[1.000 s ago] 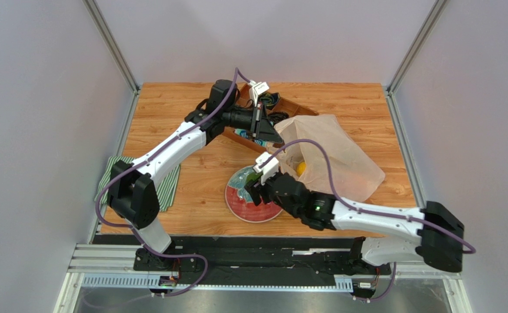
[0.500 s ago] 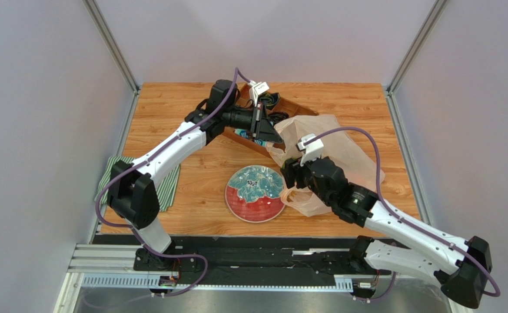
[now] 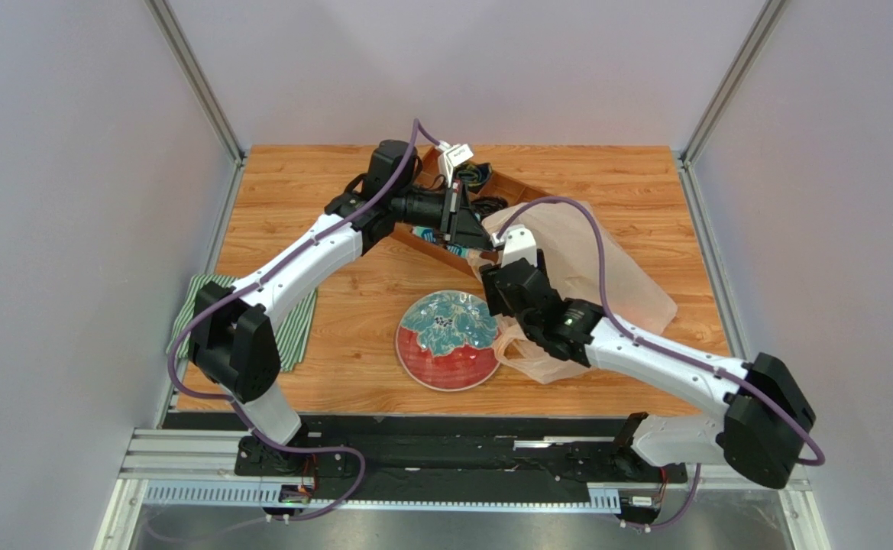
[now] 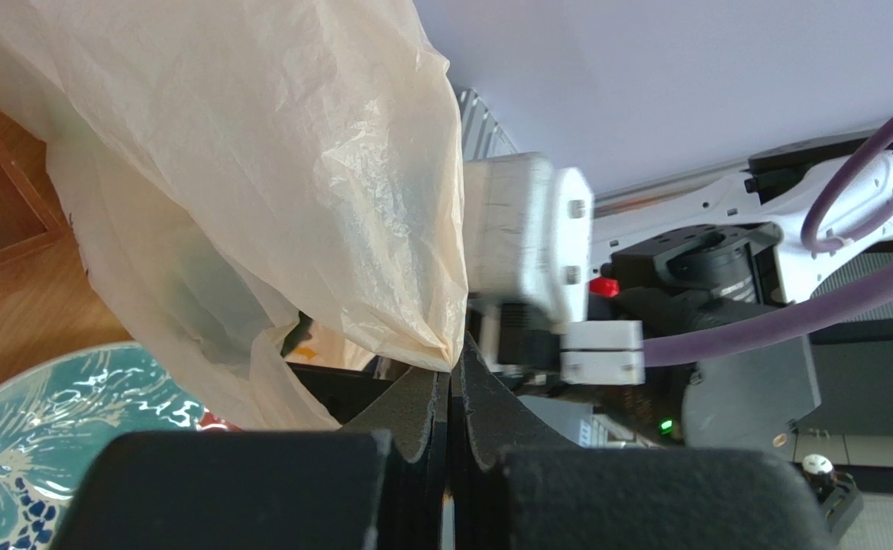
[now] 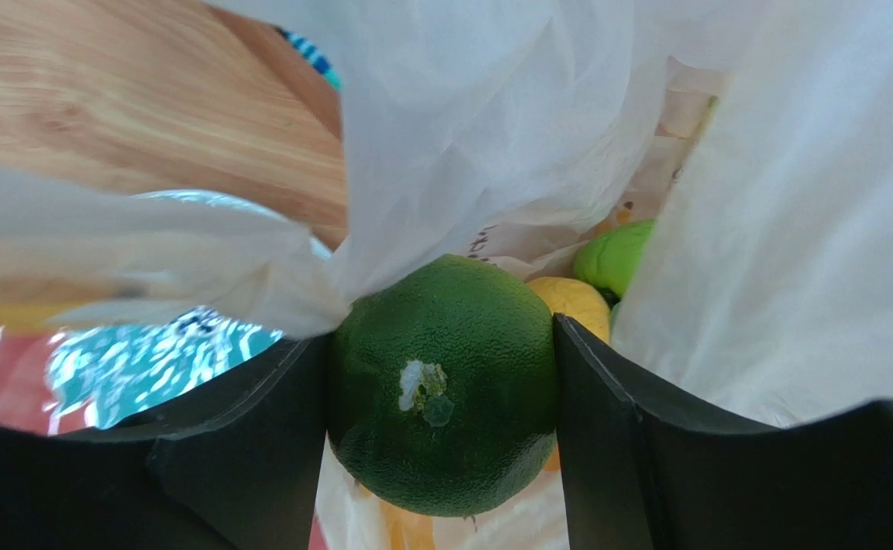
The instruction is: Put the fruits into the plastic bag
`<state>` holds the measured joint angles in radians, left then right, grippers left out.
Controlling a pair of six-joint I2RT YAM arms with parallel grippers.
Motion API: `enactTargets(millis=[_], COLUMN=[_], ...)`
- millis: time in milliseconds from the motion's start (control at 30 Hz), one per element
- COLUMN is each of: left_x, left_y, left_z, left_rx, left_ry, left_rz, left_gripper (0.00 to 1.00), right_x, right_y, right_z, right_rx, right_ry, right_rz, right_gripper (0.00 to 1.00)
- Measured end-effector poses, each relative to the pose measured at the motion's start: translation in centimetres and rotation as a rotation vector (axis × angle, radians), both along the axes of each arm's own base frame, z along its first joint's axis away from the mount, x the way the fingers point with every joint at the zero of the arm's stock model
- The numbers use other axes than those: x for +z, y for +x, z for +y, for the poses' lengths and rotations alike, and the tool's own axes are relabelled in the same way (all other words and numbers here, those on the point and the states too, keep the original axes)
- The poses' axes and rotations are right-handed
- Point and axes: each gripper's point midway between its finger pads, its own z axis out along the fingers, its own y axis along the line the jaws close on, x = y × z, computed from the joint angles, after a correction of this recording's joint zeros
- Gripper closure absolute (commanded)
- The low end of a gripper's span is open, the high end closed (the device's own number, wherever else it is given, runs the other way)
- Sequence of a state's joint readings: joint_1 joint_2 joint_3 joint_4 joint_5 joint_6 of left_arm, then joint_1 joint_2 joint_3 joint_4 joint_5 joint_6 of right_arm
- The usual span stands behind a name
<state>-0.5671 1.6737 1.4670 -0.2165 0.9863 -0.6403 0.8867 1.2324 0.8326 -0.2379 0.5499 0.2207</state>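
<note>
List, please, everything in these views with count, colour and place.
plastic bag: one, pinkish-white, right of centre
dark green fruit: one, held at plastic bag's mouth
light green fruit: one, inside plastic bag
yellow fruit: one, inside plastic bag
plate: one, red rim with teal pattern, centre
wooden tray: one, brown, far side
striped cloth: one, green-white, left edge
table: one, wood-brown, underneath
left tool: one, black, shut on plastic bag's edge
right tool: one, black, gripping dark green fruit
</note>
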Motion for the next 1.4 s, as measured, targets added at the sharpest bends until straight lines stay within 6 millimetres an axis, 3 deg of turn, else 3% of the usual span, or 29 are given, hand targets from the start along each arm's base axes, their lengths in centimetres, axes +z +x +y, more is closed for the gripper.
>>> enactTargets(millis=[200, 433, 533, 567, 667, 733, 967, 1167, 1267, 1400], left_x=[-0.5, -0.2, -0.2, -0.2, -0.2, -0.2, -0.2, -0.2, -0.2, -0.2], left_y=[1.0, 0.2, 0.2, 0.2, 0.2, 0.2, 0.1, 0.1, 0.1, 0.1], left_z=[0.4, 0.1, 0.1, 0.1, 0.1, 0.1, 0.1, 0.1, 0.0, 0.0], left_rx=[0.045, 0.012, 0.009, 0.009, 0.009, 0.01, 0.008, 0.008, 0.007, 0.007], left_ry=[0.019, 0.008, 0.007, 0.007, 0.007, 0.007, 0.007, 0.007, 0.007, 0.007], left_rz=[0.0, 0.004, 0.004, 0.004, 0.004, 0.005, 0.005, 0.005, 0.005, 0.004], left_gripper=[1.0, 1.0, 1.0, 1.0, 1.0, 1.0, 1.0, 1.0, 1.0, 1.0], right_x=[-1.7, -3.3, -4.1, -4.2, -4.3, -4.2, -1.5, 0.1, 1.8, 5.9], right_y=[2.4, 4.6, 4.8, 4.8, 4.6, 4.5, 4.5, 3.9, 2.9, 0.0], right_z=[-0.8, -5.5, -7.2, -7.5, -8.0, -7.8, -7.2, -6.8, -6.0, -4.1], right_rx=[-0.135, -0.332, -0.386, -0.395, -0.404, -0.39, -0.369, -0.331, -0.264, -0.11], right_ry=[-0.027, -0.126, -0.188, -0.196, -0.213, -0.202, -0.139, -0.088, -0.024, 0.113], right_rz=[-0.01, -0.017, 0.002, 0.005, 0.022, 0.037, 0.021, 0.014, 0.012, -0.029], right_gripper=[0.74, 0.73, 0.51, 0.36, 0.21, 0.17, 0.13, 0.18, 0.2, 0.21])
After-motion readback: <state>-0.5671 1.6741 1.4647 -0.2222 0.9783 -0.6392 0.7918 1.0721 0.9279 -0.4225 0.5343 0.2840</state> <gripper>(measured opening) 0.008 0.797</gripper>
